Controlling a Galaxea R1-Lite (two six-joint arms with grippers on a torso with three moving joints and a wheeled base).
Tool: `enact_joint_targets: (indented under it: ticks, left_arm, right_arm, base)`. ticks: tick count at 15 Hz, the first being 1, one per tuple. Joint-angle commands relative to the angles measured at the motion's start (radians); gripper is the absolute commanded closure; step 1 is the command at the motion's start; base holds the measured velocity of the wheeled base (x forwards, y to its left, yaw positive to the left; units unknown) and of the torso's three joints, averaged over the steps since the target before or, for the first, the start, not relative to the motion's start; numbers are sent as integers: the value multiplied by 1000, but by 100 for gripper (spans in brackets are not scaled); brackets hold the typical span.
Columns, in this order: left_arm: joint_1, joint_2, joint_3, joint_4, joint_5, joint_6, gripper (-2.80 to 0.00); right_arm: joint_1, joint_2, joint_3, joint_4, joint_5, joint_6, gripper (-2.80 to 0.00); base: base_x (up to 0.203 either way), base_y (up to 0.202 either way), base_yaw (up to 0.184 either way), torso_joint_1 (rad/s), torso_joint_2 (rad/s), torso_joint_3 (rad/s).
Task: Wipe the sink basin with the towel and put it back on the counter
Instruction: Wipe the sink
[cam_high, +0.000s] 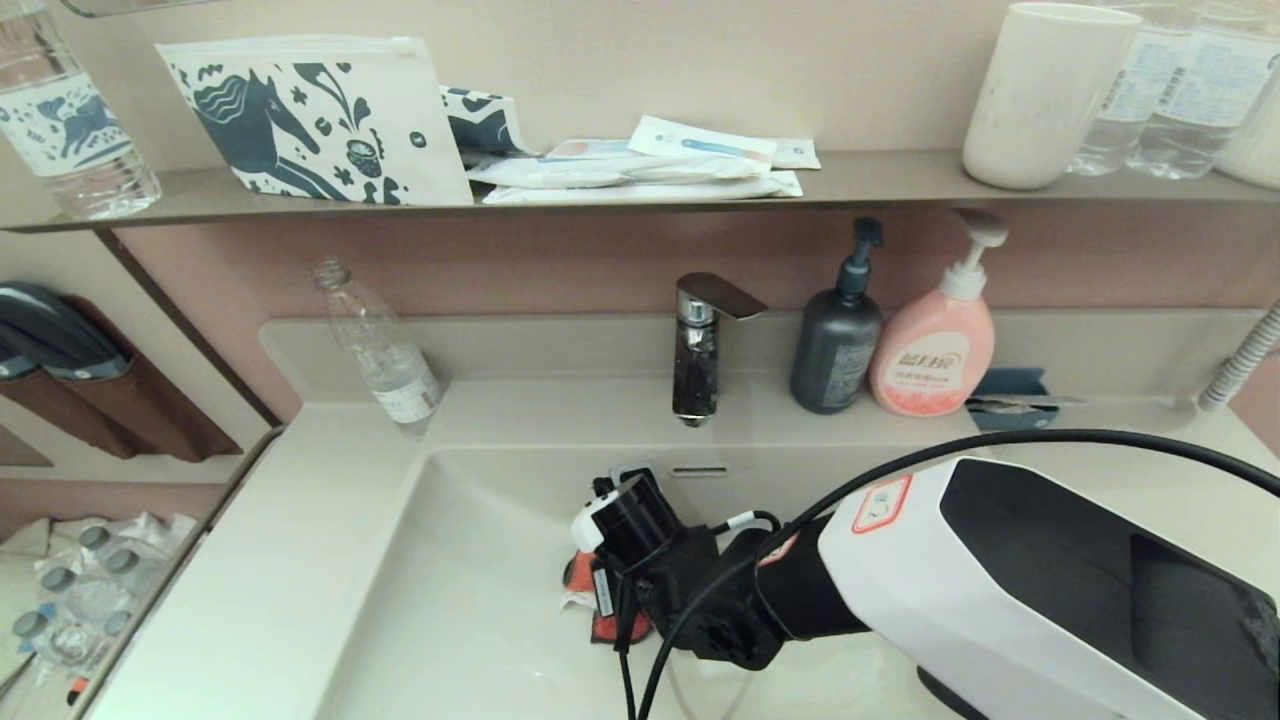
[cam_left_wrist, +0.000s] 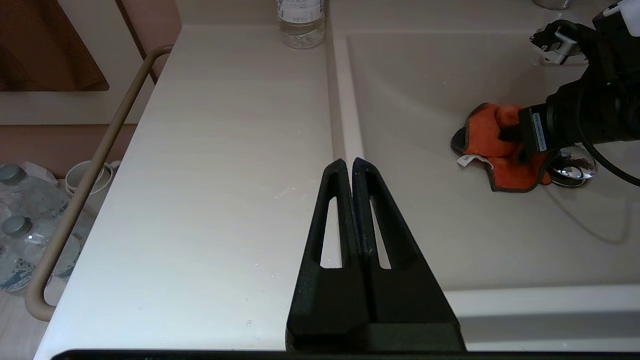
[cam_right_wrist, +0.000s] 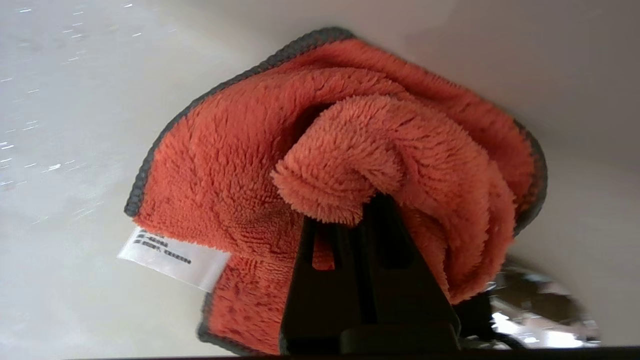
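- Right claw (cam_right_wrist: 367, 215) is clamped on the towel (cam_right_wrist: 280, 165), pressing it onto the sink basin (cam_high: 480, 600) floor beside the drain plug (cam_left_wrist: 572, 170)
- Worktop (cam_high: 290, 560) lies at 9 o'clock
- Left claw (cam_left_wrist: 348, 165) is closed, empty

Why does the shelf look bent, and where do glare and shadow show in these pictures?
Head view: the wide lens bows the brown-grey wall shelf. Left wrist view: the round chrome drain plug glints, and a soft shadow of the arm lies on the off-white glossy sink basin. Right wrist view: the orange-red fluffy towel is sharp, bright specks glare on the basin, and the drain is smeared.
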Motion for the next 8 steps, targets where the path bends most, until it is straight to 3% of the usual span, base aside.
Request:
enact_joint_targets:
  ticks: [1,8]
  left_arm:
    - [0,1,0,0,0,0,0]
    - [0,1,0,0,1,0,0]
  right_arm:
    - [-34,-8,28,-3,-42,-16,0]
    - [-115,-105,206,-3,-87,-42,0]
  base:
    - [0,0,0,0,0,0]
    - [0,0,0,0,0,0]
